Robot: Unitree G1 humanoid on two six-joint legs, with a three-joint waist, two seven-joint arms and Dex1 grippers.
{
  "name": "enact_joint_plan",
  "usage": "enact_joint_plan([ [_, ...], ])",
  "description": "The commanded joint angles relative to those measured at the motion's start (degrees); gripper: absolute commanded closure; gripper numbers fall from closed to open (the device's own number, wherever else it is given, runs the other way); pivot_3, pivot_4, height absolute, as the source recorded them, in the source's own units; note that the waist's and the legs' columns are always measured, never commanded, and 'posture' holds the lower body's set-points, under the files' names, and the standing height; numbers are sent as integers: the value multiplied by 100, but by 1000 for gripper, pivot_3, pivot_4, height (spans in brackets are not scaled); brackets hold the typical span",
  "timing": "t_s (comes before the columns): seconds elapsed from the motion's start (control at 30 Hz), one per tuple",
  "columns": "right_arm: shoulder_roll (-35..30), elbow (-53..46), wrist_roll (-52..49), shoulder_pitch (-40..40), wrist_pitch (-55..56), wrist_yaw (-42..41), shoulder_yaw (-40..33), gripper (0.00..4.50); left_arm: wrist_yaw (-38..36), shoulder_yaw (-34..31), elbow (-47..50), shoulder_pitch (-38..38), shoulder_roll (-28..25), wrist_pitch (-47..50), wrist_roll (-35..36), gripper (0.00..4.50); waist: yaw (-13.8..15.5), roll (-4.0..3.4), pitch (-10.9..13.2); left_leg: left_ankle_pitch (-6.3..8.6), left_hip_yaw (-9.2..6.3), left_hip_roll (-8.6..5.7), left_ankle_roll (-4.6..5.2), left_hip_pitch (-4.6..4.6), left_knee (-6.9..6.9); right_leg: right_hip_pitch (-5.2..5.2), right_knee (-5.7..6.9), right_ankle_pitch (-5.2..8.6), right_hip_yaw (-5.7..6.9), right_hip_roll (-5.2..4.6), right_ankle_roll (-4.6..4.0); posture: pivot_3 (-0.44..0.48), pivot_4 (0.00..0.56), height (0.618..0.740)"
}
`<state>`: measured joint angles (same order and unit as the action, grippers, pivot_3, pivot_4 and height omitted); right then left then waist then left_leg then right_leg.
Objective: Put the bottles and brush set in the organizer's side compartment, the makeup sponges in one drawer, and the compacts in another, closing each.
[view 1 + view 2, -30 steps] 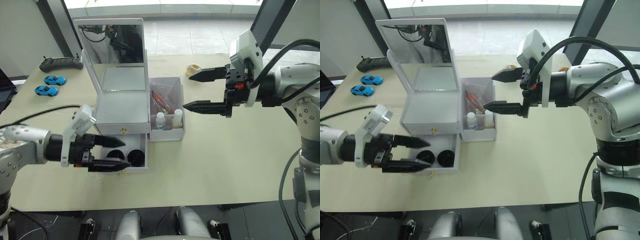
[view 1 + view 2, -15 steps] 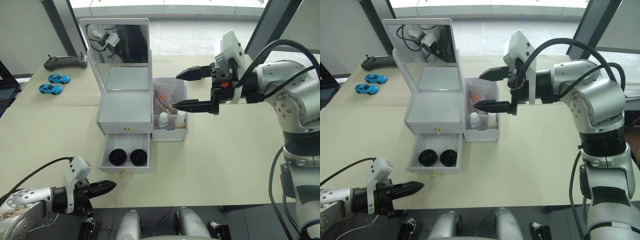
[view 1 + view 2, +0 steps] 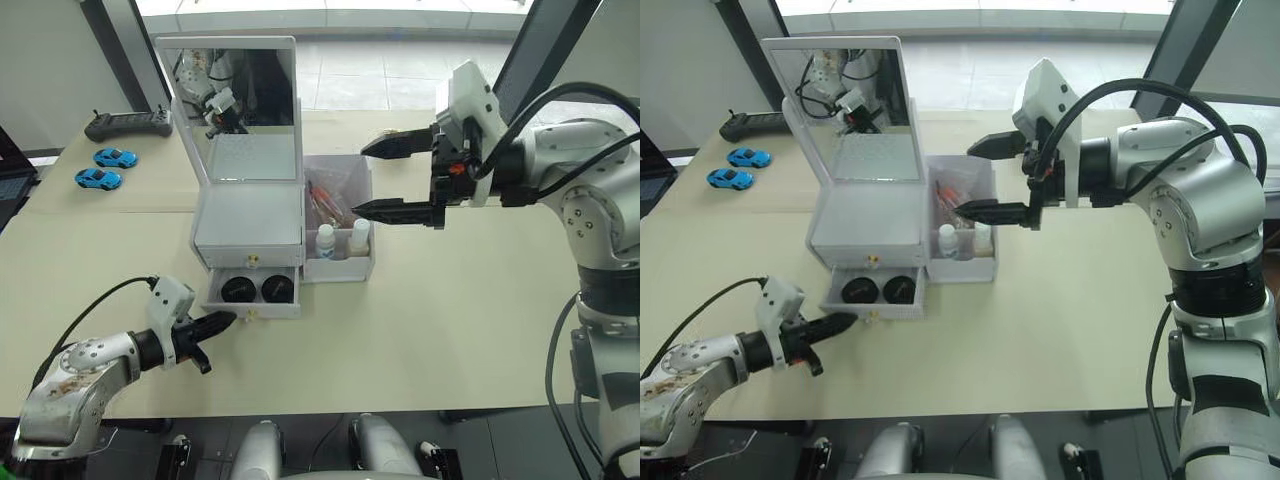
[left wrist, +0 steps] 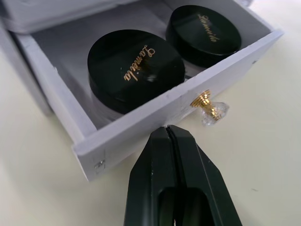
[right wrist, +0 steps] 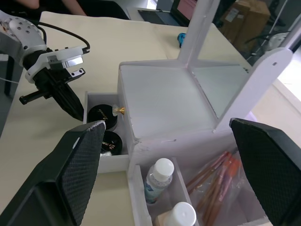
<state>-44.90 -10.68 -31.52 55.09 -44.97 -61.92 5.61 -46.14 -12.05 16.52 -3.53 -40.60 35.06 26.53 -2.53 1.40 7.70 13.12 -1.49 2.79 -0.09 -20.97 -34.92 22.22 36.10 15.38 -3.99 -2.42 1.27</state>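
The white organizer (image 3: 250, 225) with its mirror (image 3: 240, 100) stands mid-table. Its lower drawer (image 3: 255, 310) is partly out and holds the two black-topped compacts (image 3: 237, 290) (image 3: 277, 289), close up in the left wrist view (image 4: 136, 70) (image 4: 204, 28). My left gripper (image 3: 226, 319) is shut, its tip against that drawer's front beside the gold knob (image 4: 209, 104). The upper drawer (image 3: 250, 258) is closed. Both bottles (image 3: 325, 240) (image 3: 360, 235) and the brush set (image 3: 325, 205) sit in the side compartment (image 3: 340, 270). My right gripper (image 3: 385, 180) hangs open above it. The makeup sponges are out of view.
A black remote controller (image 3: 125, 125) and two blue toy cars (image 3: 108, 157) (image 3: 98, 178) lie at the table's far left. Bare beige table surface lies in front of and to the right of the organizer.
My left gripper has shut, drawn back to the table's front edge, then come forward against the lower drawer's front. The drawer has slid partly in. The right gripper stays open above the side compartment.
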Motion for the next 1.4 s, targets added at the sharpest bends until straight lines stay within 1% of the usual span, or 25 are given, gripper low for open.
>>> enact_joint_plan([
  [0.03,-134,-116,20,0,23,62,-266,0,-81,175,-332,441,37,-309,-126,4486,8,0,0,0,-1,0,0,0,0,0,1,0,1,1,0,0,150,740],
  [0.13,-213,-157,13,-68,17,96,-322,0,-124,452,-620,863,144,-457,-242,4486,19,2,-1,0,-2,-1,0,-5,-2,-1,-2,-1,0,1,3,0,150,740],
  [0.23,-268,-262,-42,-124,-55,156,-385,0,-111,569,-870,1194,251,-535,-298,4486,17,2,-1,0,-2,-3,0,-10,-7,0,-3,-3,0,0,7,0,150,740],
  [0.47,-302,-475,-149,-136,-320,327,-451,0,-29,756,-1267,1522,429,-718,-486,4486,21,0,-1,0,-4,-2,0,-8,-6,-2,1,-5,-1,3,10,0,150,740],
  [0.6,-320,-553,-212,-146,-430,402,-461,0,23,773,-1351,1577,487,-804,-563,4486,42,0,-1,0,-4,-5,0,-10,-10,-3,-2,-6,-2,0,13,0,150,740],
  [0.83,-335,-523,-199,-213,-404,393,-434,0,112,517,-1441,1618,434,-828,-522,4486,42,0,-1,0,-4,-5,0,-9,-10,-3,-1,-7,-2,0,15,0,150,740],
  [1.07,-308,-442,-145,-211,-341,366,-371,0,185,678,-1543,1713,559,-895,-634,4486,39,0,-1,-1,-5,-5,0,-9,-11,-3,0,-8,-1,1,16,0,150,740],
  [1.2,-307,-443,-137,-240,-357,362,-365,0,195,645,-1522,1735,621,-860,-646,4486,66,-1,-1,-1,-5,-6,0,-10,-12,-3,-2,-9,-1,0,17,0,150,740],
  [1.23,-313,-448,-148,-271,-382,364,-378,0,227,603,-1492,1714,625,-838,-648,4486,74,-1,-1,-1,-5,-6,0,-11,-13,-3,-3,-9,-2,-1,17,0,150,740],
  [1.33,-366,-437,-41,-627,4,299,-522,0,230,537,-1415,1550,479,-714,-703,4486,92,6,-5,0,-5,-5,0,-11,-13,-6,-5,-9,-1,0,17,0,150,740],
  [1.4,-239,-228,-229,-859,-2,422,-859,0,114,251,-1481,1456,349,-763,-556,4486,82,6,-5,0,-4,-6,0,-11,-13,-5,-4,-9,-2,0,18,0,150,740],
])
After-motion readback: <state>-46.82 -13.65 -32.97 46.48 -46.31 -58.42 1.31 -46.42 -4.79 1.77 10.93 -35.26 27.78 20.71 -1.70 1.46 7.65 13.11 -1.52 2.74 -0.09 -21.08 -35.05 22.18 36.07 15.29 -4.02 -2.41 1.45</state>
